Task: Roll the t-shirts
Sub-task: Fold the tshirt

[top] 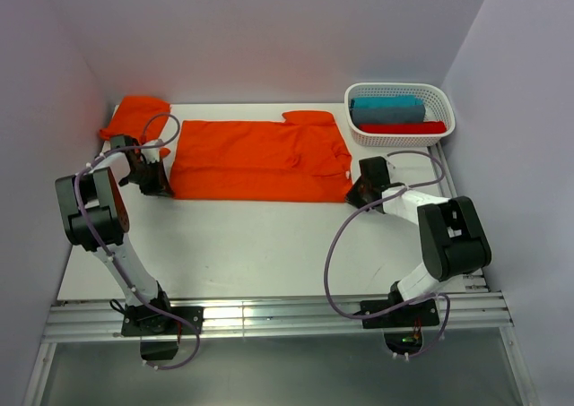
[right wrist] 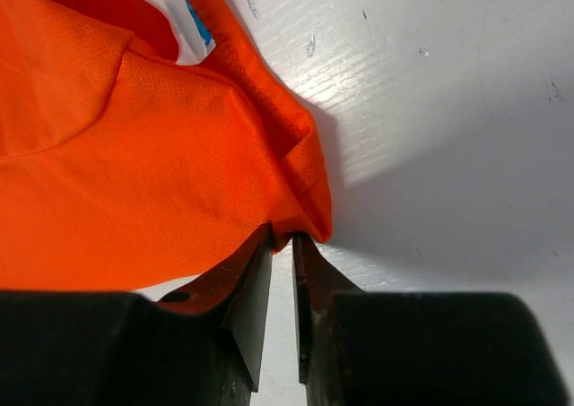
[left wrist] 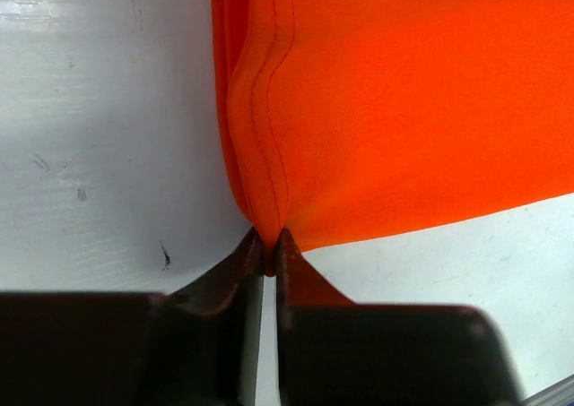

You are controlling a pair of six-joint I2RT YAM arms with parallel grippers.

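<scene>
An orange t-shirt lies folded lengthwise into a long flat strip across the far middle of the white table. My left gripper is shut on its near left corner, the hemmed edge pinched between the jaws. My right gripper is shut on its near right corner, the collar end with a white and blue label. A second orange t-shirt lies bunched at the far left corner.
A white basket stands at the far right, holding a rolled teal cloth and a darker red cloth. Walls close in the table on the left, the back and the right.
</scene>
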